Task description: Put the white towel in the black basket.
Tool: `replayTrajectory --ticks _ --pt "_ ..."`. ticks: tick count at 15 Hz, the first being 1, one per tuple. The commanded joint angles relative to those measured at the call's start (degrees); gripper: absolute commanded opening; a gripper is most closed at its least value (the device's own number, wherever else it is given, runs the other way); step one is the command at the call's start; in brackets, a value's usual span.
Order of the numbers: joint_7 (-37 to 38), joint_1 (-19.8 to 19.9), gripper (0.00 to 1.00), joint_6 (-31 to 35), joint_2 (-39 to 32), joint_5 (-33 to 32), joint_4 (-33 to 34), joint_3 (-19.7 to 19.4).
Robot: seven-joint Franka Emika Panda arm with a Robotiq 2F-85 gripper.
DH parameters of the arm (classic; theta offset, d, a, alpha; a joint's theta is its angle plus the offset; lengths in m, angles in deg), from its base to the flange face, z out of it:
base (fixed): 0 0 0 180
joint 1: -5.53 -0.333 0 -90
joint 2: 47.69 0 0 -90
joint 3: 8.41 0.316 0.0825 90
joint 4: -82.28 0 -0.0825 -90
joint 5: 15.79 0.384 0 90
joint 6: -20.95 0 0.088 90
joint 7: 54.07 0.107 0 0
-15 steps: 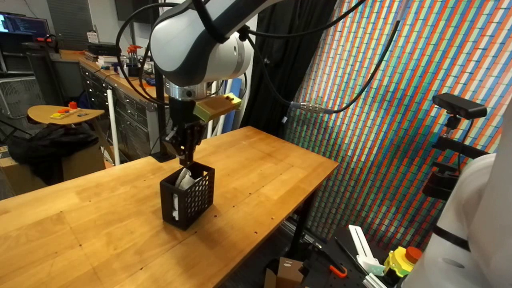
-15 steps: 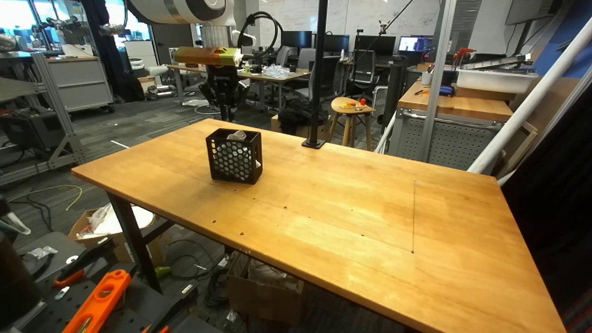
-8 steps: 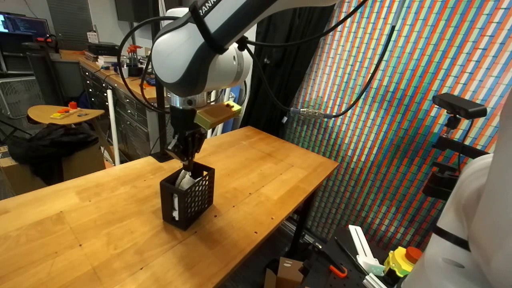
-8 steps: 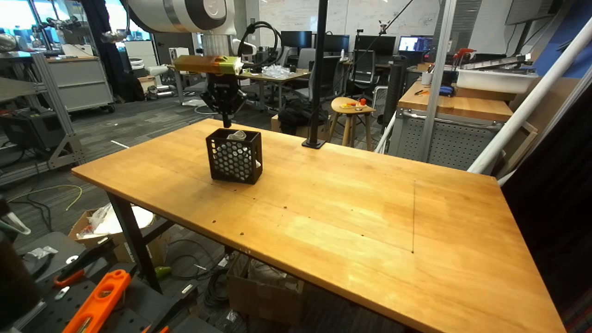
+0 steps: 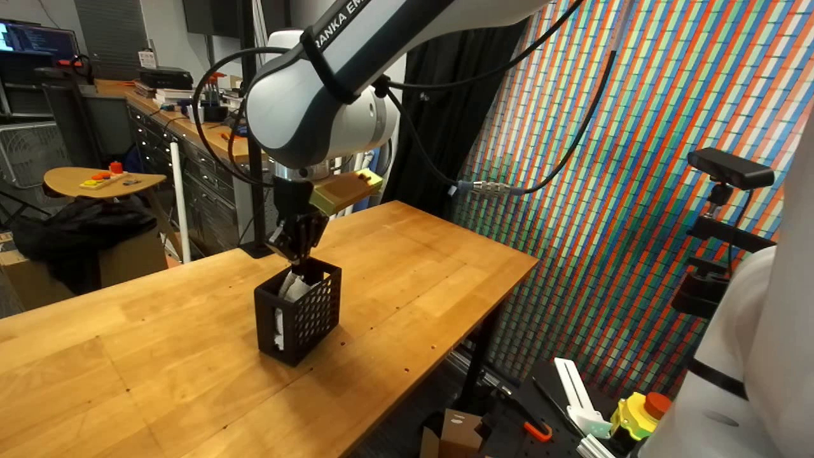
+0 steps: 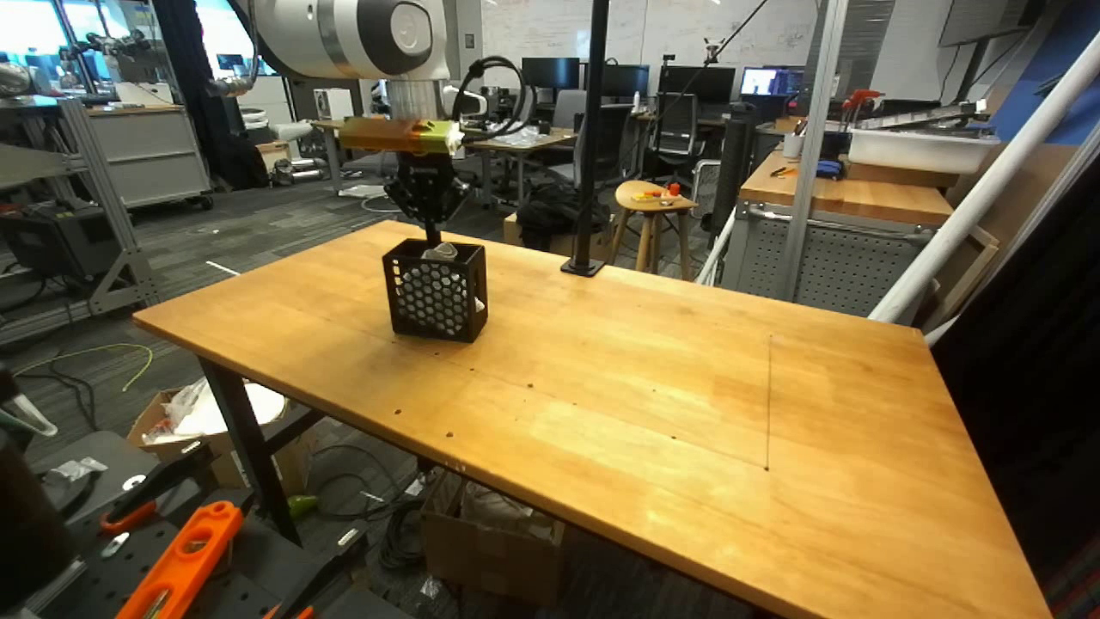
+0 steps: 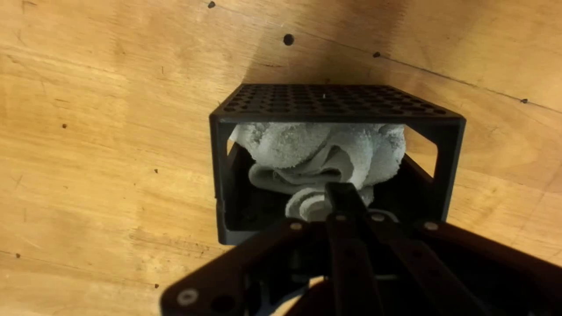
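Note:
The black basket point(image 5: 290, 331) stands upright on the wooden table, also in an exterior view point(image 6: 468, 297) and the wrist view point(image 7: 338, 118). The crumpled white towel point(image 7: 290, 147) lies inside it, bunched toward the far honeycomb wall in the wrist view. Its top shows in both exterior views point(image 5: 296, 287) point(image 6: 441, 251). My gripper point(image 7: 347, 193) points down with its fingertips together at the basket's mouth, over or against the towel's lower folds; contact is unclear. I see no cloth between the fingers. In both exterior views the gripper point(image 5: 300, 267) point(image 6: 432, 239) is at the basket's back part.
A black upright post point(image 6: 586, 215) is clamped at the table's edge near the basket. The bare wooden table top point(image 6: 653, 361) surrounds the basket. A camera on a stand point(image 5: 731, 166) and a dark tool surface with an orange level point(image 6: 185, 559) are off the table.
My gripper has moved down, its shut fingers now reaching into the basket's mouth beside the towel. The basket and towel have not visibly moved.

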Motion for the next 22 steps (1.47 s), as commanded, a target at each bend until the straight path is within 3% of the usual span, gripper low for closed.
replayTrajectory --ticks 1,16,22 --pt "-0.94 0.18 0.0 1.6 -1.92 -0.48 0.48 -0.49" --pt "-4.73 2.48 0.0 3.35 -15.24 4.23 5.19 0.76" --pt "-5.08 2.58 0.0 1.98 -13.77 5.78 4.38 0.9"
